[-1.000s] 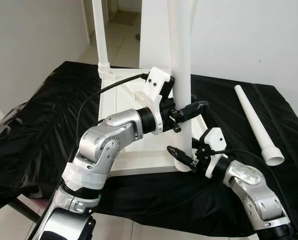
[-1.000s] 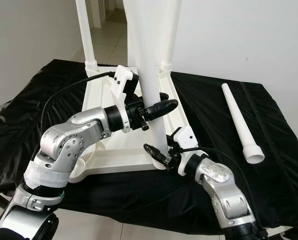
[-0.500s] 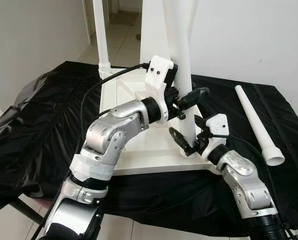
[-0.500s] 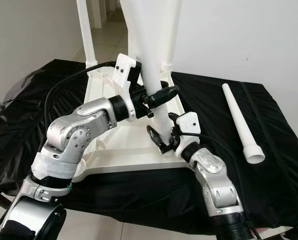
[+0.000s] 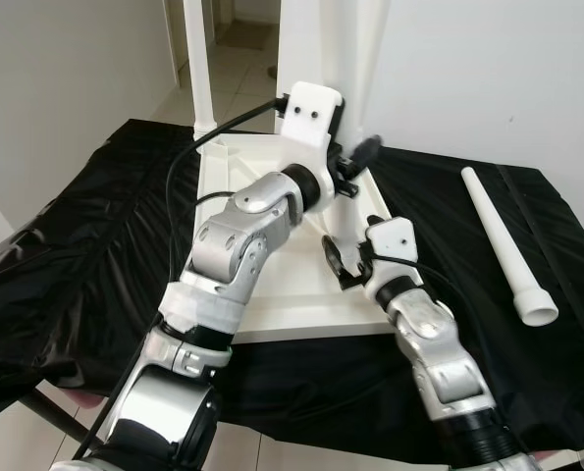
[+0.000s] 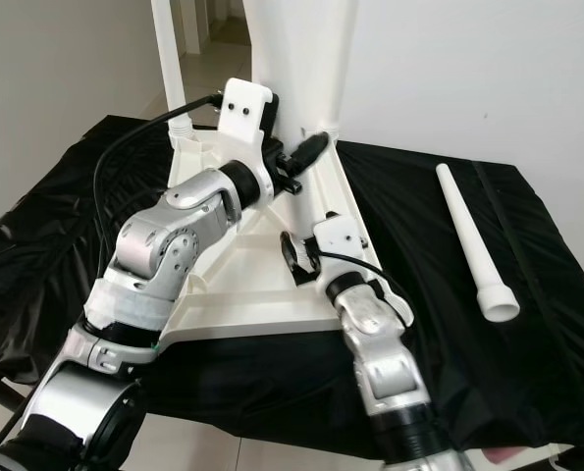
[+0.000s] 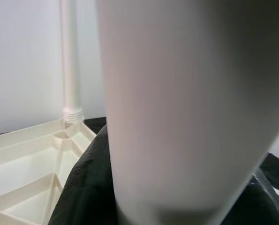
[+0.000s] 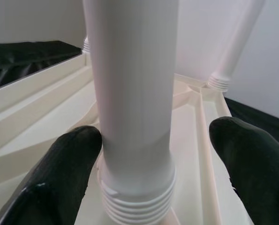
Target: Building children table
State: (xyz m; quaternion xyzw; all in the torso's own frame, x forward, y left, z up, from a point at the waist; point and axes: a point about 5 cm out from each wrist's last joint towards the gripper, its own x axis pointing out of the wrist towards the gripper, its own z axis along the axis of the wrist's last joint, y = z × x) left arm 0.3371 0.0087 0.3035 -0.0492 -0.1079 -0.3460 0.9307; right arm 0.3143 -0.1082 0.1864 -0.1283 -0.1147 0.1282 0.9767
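Right tool (image 8: 144, 164): fingers spread wide, one each side of the near leg's threaded base, not clearly touching it.
Left tool (image 5: 355, 162): higher up on near leg (image 8: 132, 93); grip state cannot be told.
Tabletop (image 5: 262, 285): white, upside down, centre of bench (image 5: 95, 216) on black cloth.
Far legs: upright at 12 o'clock corners.
Loose leg (image 5: 503, 245): lying at 3 o'clock, apart from tabletop.
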